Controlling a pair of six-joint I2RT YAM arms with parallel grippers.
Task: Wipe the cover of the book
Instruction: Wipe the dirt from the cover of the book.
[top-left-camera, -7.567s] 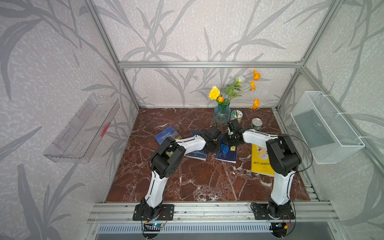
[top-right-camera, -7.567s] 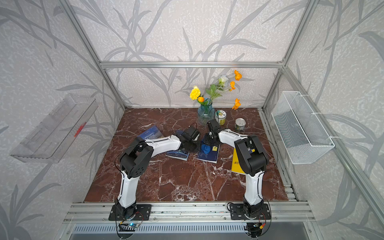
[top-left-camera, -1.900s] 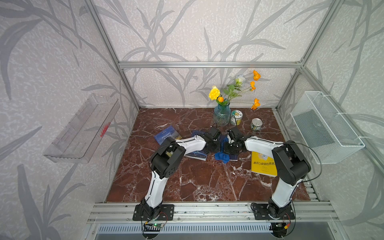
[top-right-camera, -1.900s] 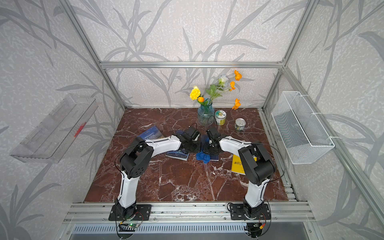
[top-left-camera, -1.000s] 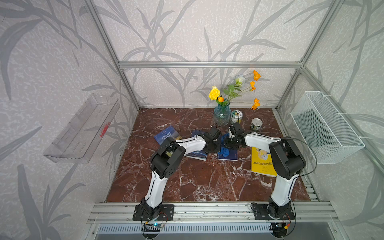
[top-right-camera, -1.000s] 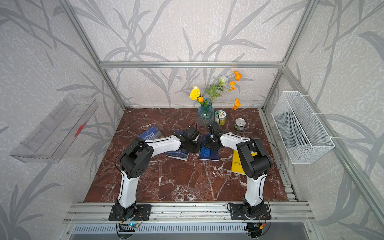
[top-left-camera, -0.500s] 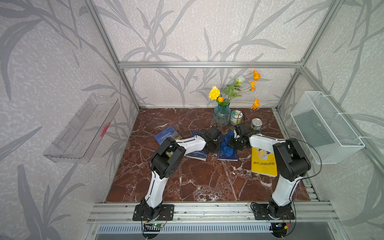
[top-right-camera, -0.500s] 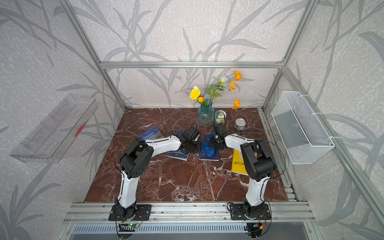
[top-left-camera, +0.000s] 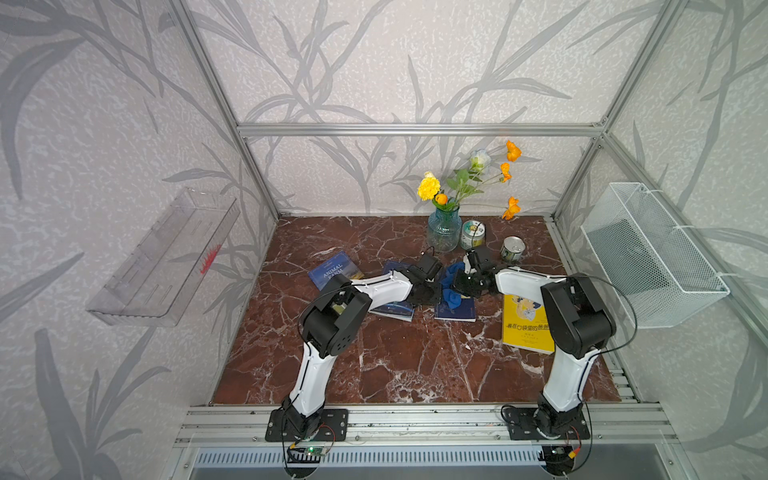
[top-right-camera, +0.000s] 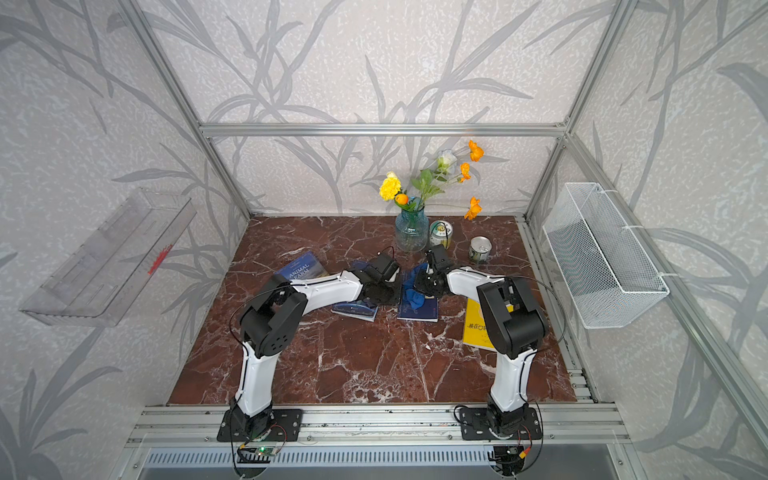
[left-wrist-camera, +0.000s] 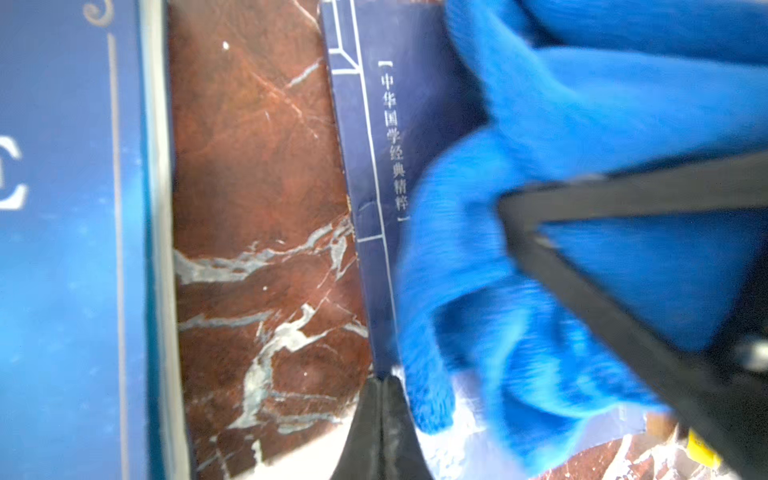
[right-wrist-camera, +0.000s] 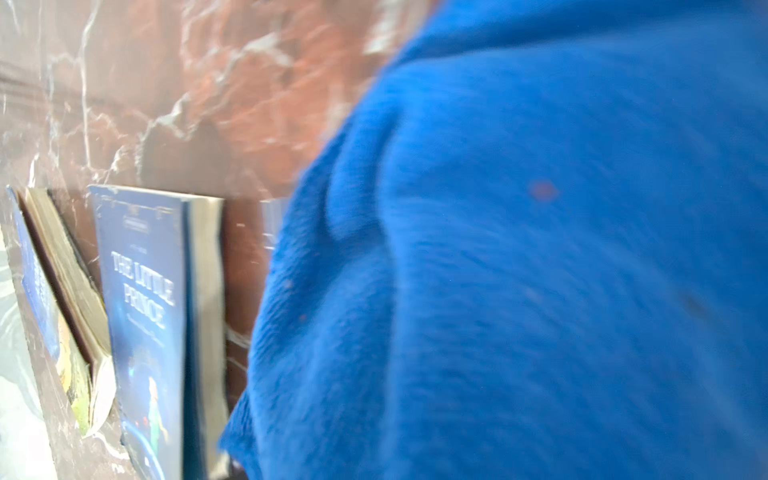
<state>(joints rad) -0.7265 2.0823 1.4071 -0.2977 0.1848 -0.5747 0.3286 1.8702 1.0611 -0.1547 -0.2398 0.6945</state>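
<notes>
while tight on cloth (top-left-camera: 452, 291), right jaws

Red marble tabletop (top-left-camera: 395, 365), books (top-left-camera: 525, 328), flower vase (top-left-camera: 444, 235), two cans (top-left-camera: 512, 248)

Swept the blue cloth (top-left-camera: 451, 283) back up the cover of the book (top-left-camera: 457, 311). About two seconds ago had it bunched at the cover's end nearest the surface's front edge; now has it draped over the end nearer the back edge, on the side toward the left arm. Carried the right fingers (left-wrist-camera: 623, 195) along, away from the front edge. Over the last half second shifted them, still gripping the cloth, toward the left arm.
</notes>
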